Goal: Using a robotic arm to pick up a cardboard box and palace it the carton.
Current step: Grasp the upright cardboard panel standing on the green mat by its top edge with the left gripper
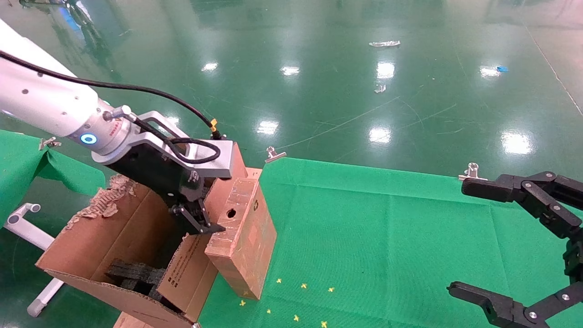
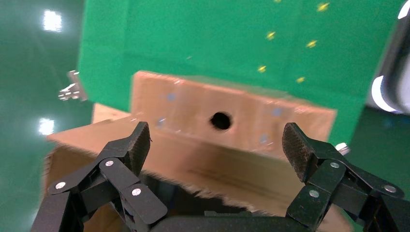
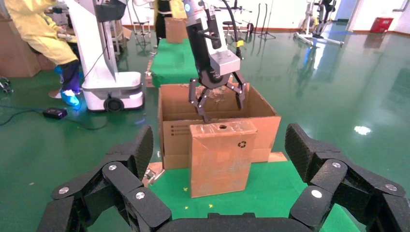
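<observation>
left gripper: fingers apart, above cardboard box | box upright at surface edge, beside carton | right gripper: fingers apart, parked

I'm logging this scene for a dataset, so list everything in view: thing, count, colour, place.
cardboard box: one, brown, standing on end on the cloth, leaning on the carton.
carton: one, brown, open, off the cloth's left edge.
foam blocks: black, inside the carton.
table cloth: one, green, in front of the robot.
clips: silver, on the cloth's far edge.
yellow marks: several, on the cloth near the box.
people: two, in yellow, in the background.
left gripper: black, open above the box's top.
right gripper: black, open, parked at right.
</observation>
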